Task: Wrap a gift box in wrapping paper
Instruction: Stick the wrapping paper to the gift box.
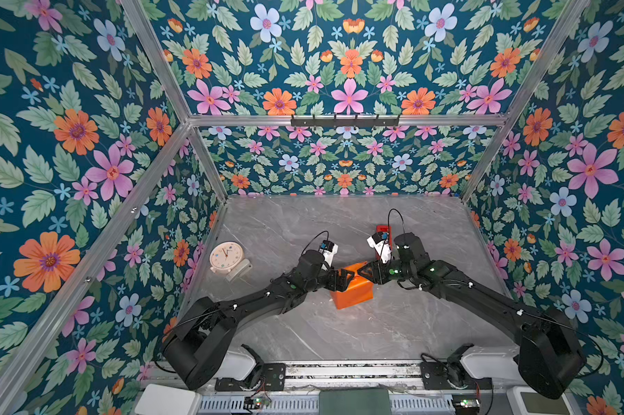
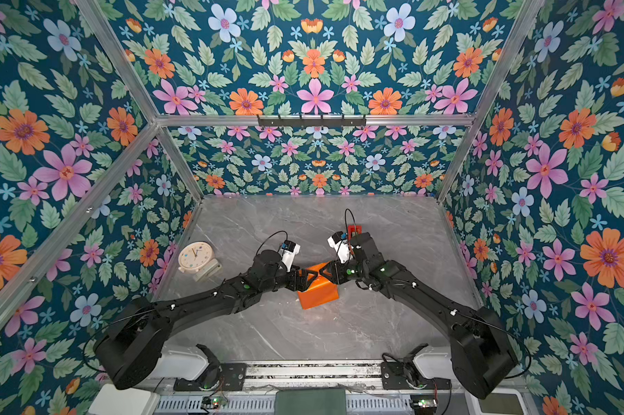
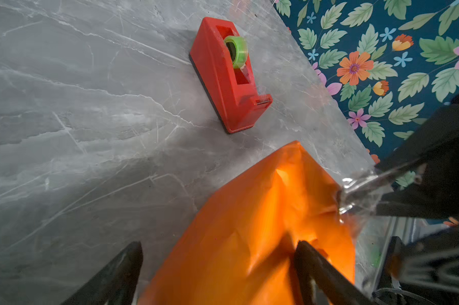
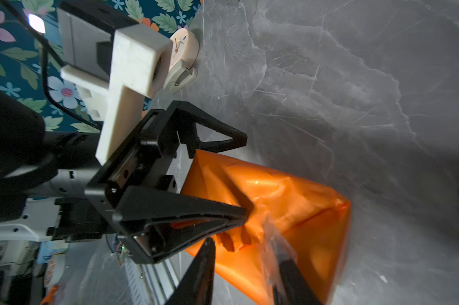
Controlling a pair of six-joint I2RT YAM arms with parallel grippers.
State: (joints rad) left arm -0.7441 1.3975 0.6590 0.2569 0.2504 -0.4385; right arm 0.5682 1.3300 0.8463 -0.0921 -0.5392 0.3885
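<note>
**End flap getting taped, mid-bench**

Glossy orange wrapping paper (image 1: 353, 293) sits mid-way across the grey marble bench (image 1: 339, 334), folded into a parcel. The gift box isn't visible, presumably inside. Left tool (image 4: 245, 174) jaws wide apart, straddling the parcel end, likely pinning the flap. Right tool (image 4: 245, 250) jaws part-way apart with a clear tape strip (image 3: 360, 190) clinging across, probably to seal it. Beyond: red plastic tape dispenser (image 3: 231, 76). Cream round clock (image 1: 227, 257) by the left edge.
</note>
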